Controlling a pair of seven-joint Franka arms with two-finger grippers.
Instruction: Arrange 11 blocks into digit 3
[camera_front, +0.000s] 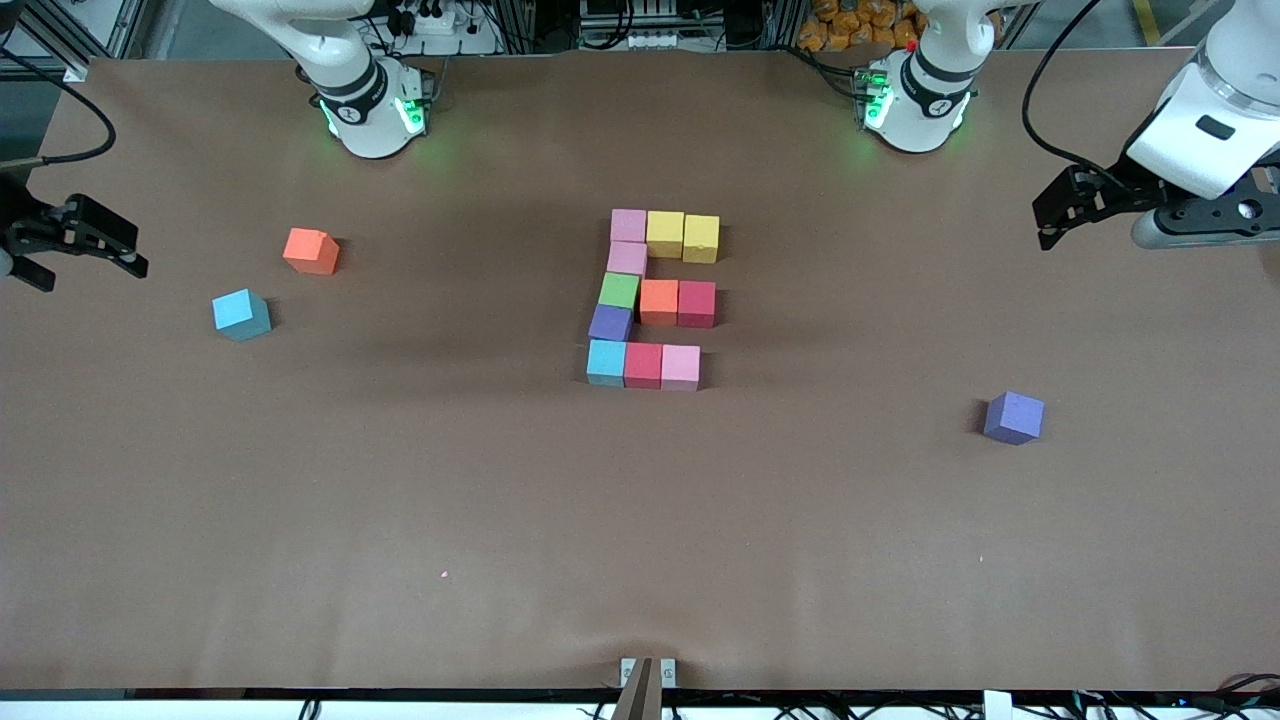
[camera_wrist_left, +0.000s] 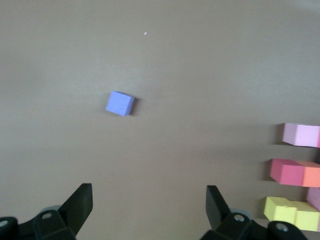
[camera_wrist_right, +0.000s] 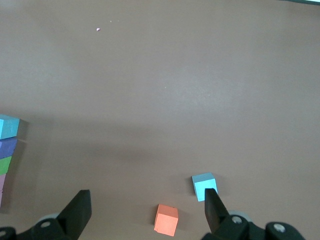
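Front view: digit 3 (camera_front: 652, 300) sits mid-counter, eleven blocks touching — pink, yellow, yellow along the bar nearest the bases; pink, green, purple, cyan down the spine; orange and red as middle bar; red and pink finishing the nearest bar. Reads as an "E" from this camera.

Three loose blocks: orange block (camera_front: 311, 251) and cyan block (camera_front: 241, 314) toward the right arm's end, near each other but apart, cyan nearer the camera; purple block (camera_front: 1013, 417) toward the left arm's end, alone.

Left gripper (camera_front: 1048, 232) hangs over the counter at its own end, fingers spread, nothing between them. Right gripper (camera_front: 85, 255) likewise at its end, spread and empty, partly cut off by the frame edge.

Wrist views cut the digit off at their edges; only a few of its blocks show.
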